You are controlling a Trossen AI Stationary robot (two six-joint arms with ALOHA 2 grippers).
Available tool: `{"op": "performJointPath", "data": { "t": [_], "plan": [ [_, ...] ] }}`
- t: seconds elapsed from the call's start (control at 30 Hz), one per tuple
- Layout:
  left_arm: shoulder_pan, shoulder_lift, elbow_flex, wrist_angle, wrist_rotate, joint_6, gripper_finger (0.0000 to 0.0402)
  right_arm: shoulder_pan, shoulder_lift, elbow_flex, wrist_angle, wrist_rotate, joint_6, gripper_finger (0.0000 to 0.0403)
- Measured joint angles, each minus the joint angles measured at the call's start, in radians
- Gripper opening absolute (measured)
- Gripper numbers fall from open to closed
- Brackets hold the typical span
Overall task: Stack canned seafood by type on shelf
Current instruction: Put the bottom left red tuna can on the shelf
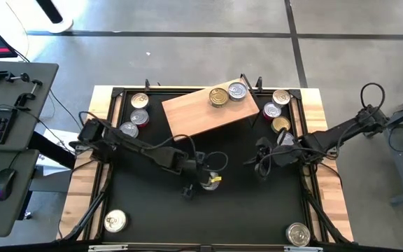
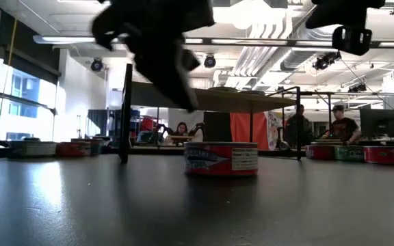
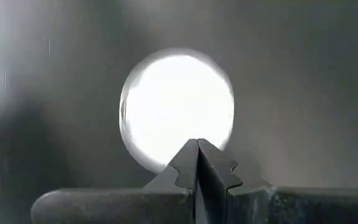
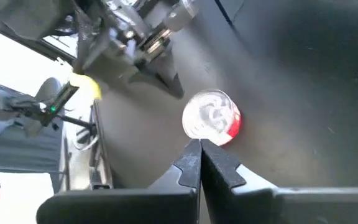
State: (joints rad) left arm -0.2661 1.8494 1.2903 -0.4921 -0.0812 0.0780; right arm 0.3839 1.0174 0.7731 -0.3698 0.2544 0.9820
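The left gripper (image 1: 200, 183) hangs over the middle of the black bench (image 1: 257, 210), fingers (image 3: 197, 163) clenched together and holding nothing, directly above a red-sided can (image 1: 210, 182) whose bright lid shows just past the fingertips in the left wrist view. In the low view this can (image 2: 221, 158) stands upright on the bench with the dark arm above it, apart from it. The right gripper (image 1: 259, 162) sits near it toward the right side, its fingers (image 4: 199, 163) also clenched and empty, aimed at the same can (image 4: 212, 118).

The shelf (image 1: 201, 110) lies tilted at the far side of the bench and carries two cans (image 1: 227, 94) side by side at its right end. Three cans (image 1: 137, 115) stand left of the shelf, four more (image 1: 278, 109) right of it. One can (image 1: 115, 222) sits at the near left corner, another (image 1: 298, 234) at the near right corner.
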Motion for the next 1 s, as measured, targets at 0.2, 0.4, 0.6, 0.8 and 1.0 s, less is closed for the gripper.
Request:
{"op": "performJointPath", "data": {
  "t": [0.2,0.4,0.6,0.8,1.0],
  "plan": [
    [-0.041,-0.036,-0.086,-0.003,-0.042,-0.075,0.0000,-0.061,0.132,-0.001,0.006,-0.088,0.011,0.0000],
    [-0.047,-0.027,-0.193,0.080,-0.056,-0.278,0.0000,-0.104,0.348,-0.003,0.238,-0.169,0.013,0.0000],
    [-0.044,-0.021,-0.235,0.221,-0.056,-0.270,0.0000,-0.103,0.525,-0.002,0.498,-0.213,-0.004,0.0000],
    [-0.051,-0.036,-0.235,0.221,-0.097,-0.310,0.0000,-0.103,0.589,-0.002,0.435,-0.194,0.070,0.0000],
    [-0.070,-0.070,-0.235,0.216,-0.184,-0.294,0.0000,-0.102,0.597,-0.003,0.362,-0.177,0.121,0.0000]
  ]
}}
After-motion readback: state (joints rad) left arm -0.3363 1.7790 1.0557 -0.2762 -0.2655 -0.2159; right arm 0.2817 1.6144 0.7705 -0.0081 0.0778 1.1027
